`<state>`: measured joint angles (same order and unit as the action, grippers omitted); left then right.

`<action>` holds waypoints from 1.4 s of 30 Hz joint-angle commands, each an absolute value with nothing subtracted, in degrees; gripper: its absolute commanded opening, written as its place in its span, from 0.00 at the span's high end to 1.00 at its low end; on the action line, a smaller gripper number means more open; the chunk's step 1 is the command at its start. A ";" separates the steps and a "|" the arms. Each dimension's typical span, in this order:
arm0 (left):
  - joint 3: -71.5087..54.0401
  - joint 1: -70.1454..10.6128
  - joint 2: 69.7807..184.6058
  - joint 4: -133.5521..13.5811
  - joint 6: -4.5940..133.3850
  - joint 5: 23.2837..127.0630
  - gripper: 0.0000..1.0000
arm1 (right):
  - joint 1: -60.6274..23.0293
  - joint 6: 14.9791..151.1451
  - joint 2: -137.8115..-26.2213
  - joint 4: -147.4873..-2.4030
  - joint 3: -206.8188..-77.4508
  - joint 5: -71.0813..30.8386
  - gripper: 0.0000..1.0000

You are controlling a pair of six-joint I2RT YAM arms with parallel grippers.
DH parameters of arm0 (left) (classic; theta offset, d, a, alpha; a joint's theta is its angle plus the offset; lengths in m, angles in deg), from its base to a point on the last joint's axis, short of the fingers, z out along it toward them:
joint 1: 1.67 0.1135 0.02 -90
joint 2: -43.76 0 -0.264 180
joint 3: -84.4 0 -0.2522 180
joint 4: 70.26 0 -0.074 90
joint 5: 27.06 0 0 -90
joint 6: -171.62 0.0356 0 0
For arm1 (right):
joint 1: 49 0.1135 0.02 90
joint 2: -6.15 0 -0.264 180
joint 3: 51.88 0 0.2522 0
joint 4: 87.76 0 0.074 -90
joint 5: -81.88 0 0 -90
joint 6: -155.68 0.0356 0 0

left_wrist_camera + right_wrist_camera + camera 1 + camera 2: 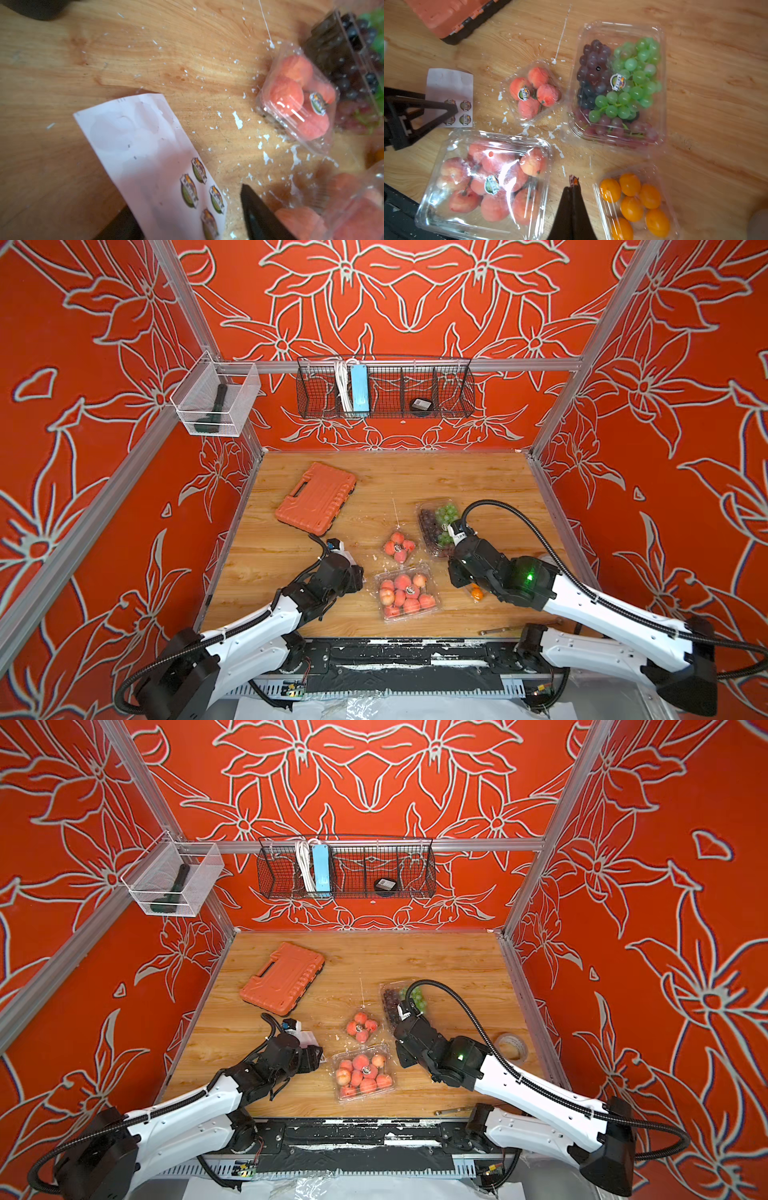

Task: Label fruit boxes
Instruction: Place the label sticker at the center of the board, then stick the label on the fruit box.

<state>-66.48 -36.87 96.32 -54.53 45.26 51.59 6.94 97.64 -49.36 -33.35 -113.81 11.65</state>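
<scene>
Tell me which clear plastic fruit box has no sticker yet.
The clear plastic box of small oranges; the green-and-purple grape box, the small peach box and the large peach box each carry a round sticker.

Around the large peach box [407, 593]: just behind, small peach box [399, 546]; behind and right, grape box [436, 518]; right, box of small oranges [633, 203]; left, sticker sheet [448, 83]; well behind-left, tool case [316, 497].

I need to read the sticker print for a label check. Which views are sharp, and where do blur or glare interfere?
Left wrist view: soft and smeared throughout, sticker sheet and small peach box blurred. Right wrist view: sharper, though glare streaks the big peach box lid. Both top views: in focus, but box stickers too small to read.
</scene>
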 commanded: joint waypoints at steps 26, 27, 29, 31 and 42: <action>-67.16 -37.35 86.64 -49.96 44.91 48.68 0.02 | -4.43 102.60 -62.15 -31.22 -103.63 13.90 1.00; -67.16 -37.44 86.74 -50.16 45.17 49.20 0.02 | -4.53 102.33 -63.01 -32.42 -103.07 13.30 1.00; -67.24 -37.61 85.88 -50.17 45.30 49.41 0.02 | -4.81 102.57 -65.27 -33.60 -102.32 11.59 1.00; -67.67 -37.64 84.29 -50.09 45.25 49.32 0.02 | -4.88 102.95 -66.16 -33.96 -101.97 11.69 1.00; -68.13 -37.62 82.15 -49.87 45.26 49.52 0.02 | -4.93 102.51 -56.98 -31.82 -101.90 10.46 0.54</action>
